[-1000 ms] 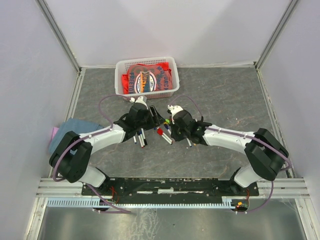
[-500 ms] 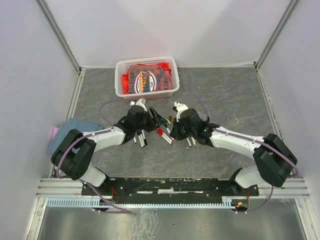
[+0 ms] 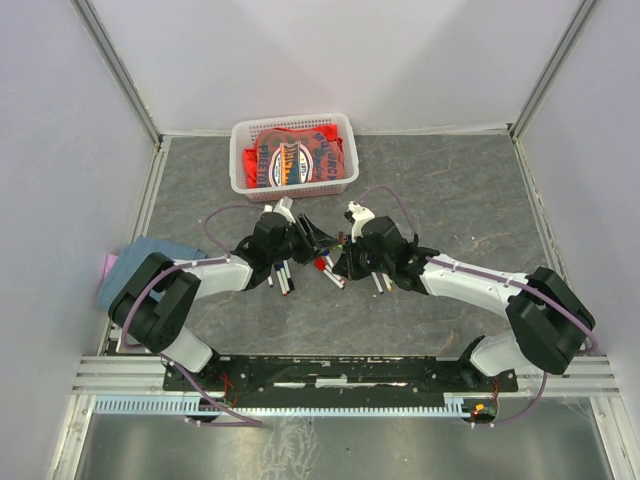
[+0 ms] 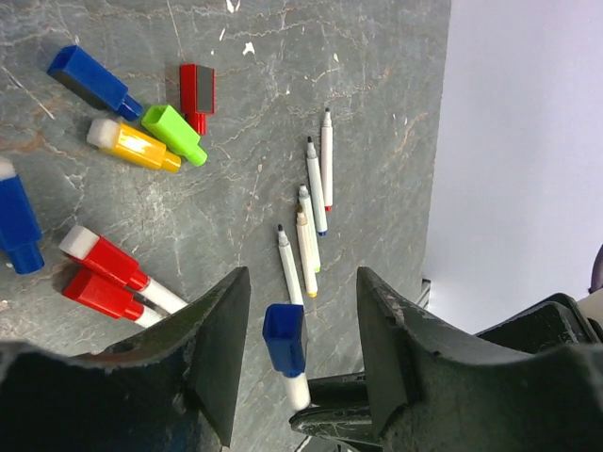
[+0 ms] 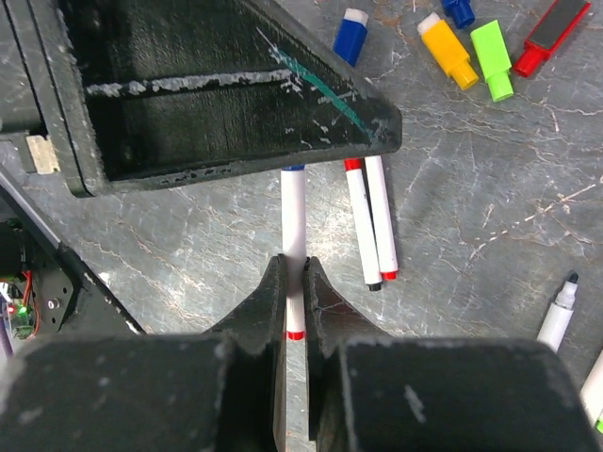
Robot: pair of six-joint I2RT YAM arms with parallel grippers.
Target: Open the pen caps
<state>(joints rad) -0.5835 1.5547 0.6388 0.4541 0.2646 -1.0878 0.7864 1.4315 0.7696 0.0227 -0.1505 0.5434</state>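
Left gripper (image 4: 301,299): jaws apart, one on either side of the small blue plastic cap (image 4: 284,339). A strip of grey stone-patterned worktop (image 4: 377,75) shows on each flank, so I judge there is no contact yet. The cap sits on the far end of a thin white-barrelled pen (image 4: 296,388). The pen's long axis runs straight down the gap between the jaws, cap end pointing away from the right arm. Coming move, as judged: the jaws meet across the cap, then the two arms pull apart along that axis. Any skew would bend the barrel instead of freeing the cap. Right gripper (image 5: 294,266): closed on the same pen's barrel, near its red-banded tail end, pen held off the worktop. The left arm is at the cap end, the right at the barrel end. The left wrist view shows the cap whole, with its clearance. In the right wrist view the left finger hides all but a sliver of blue, but the pinch on the barrel is plain. The top view is too small to settle either point. Loose coloured caps (image 4: 174,134) and uncapped pens (image 4: 311,188) lie on the worktop beyond the held pen.
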